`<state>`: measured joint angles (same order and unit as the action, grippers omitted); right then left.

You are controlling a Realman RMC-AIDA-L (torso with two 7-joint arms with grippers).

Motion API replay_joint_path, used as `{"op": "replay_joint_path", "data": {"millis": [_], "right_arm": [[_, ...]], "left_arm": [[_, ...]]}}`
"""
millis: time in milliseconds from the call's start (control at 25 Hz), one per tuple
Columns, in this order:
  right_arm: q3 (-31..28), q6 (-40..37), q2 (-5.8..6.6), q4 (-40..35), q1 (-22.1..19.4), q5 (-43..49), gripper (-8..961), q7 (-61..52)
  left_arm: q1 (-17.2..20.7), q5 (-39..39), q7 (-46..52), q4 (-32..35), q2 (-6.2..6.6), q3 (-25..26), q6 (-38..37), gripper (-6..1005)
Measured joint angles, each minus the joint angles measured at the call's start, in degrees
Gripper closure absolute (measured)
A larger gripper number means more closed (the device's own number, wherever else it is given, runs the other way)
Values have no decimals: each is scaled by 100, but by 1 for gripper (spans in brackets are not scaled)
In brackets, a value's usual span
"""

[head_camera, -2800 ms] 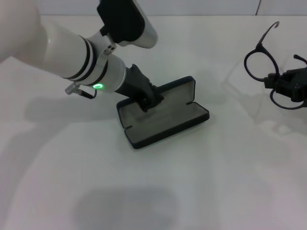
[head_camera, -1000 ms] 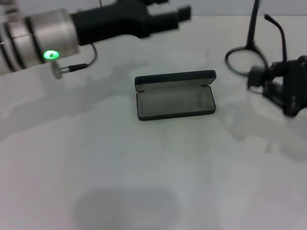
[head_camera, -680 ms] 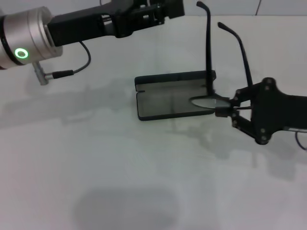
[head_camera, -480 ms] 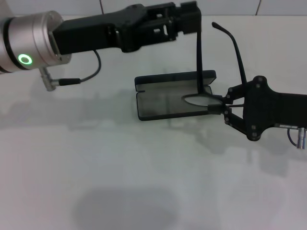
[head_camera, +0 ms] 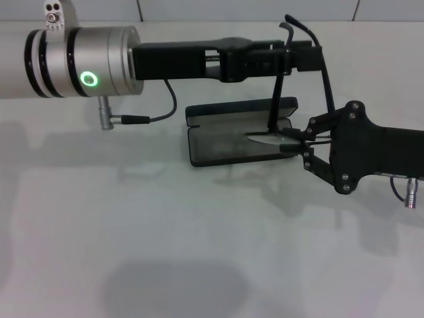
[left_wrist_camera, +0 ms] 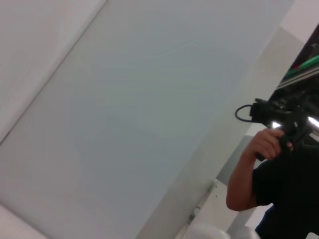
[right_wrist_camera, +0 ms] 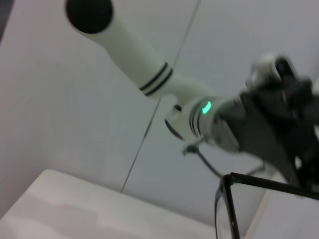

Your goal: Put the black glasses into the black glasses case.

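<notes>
The right tool [head_camera: 297, 138] pinches the black glasses [head_camera: 271, 136] over the open black glasses case [head_camera: 218, 147]; the left tool [head_camera: 301, 56] is open at the temple arms. Lowering them remains.

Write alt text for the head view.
The right pincer holds the black glasses lens-down over the open black glasses case, temple arms pointing up. The left pincer reaches across to those temples, above a white table.

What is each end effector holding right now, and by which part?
The right end effector grips the black glasses at the front frame by the lenses, over the black glasses case. The left end effector holds nothing, open by the raised temple arms.
</notes>
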<state>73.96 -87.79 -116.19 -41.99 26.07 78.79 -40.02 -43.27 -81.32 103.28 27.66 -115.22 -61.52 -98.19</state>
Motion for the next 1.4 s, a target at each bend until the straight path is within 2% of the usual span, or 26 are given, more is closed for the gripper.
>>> {"op": "replay_joint_path", "data": {"millis": [360,720,1200,1400], "right_arm": [[-12,-141,9,33,-208,-414,835,645],[-20,-174,17,58,-252,-540,834,808],[11,-221,1,69,-305,-567,833,943],[-8,-511,15,77,-395,-568,833,961]], "left_arm": [[-195,-487,483,-28,-40,-15,19,444],[-338,-476,580,-46,-71,39,-249,444],[-322,-560,675,-284,-119,14,36,444],[-289,-565,651,-338,-128,49,39,444]]}}
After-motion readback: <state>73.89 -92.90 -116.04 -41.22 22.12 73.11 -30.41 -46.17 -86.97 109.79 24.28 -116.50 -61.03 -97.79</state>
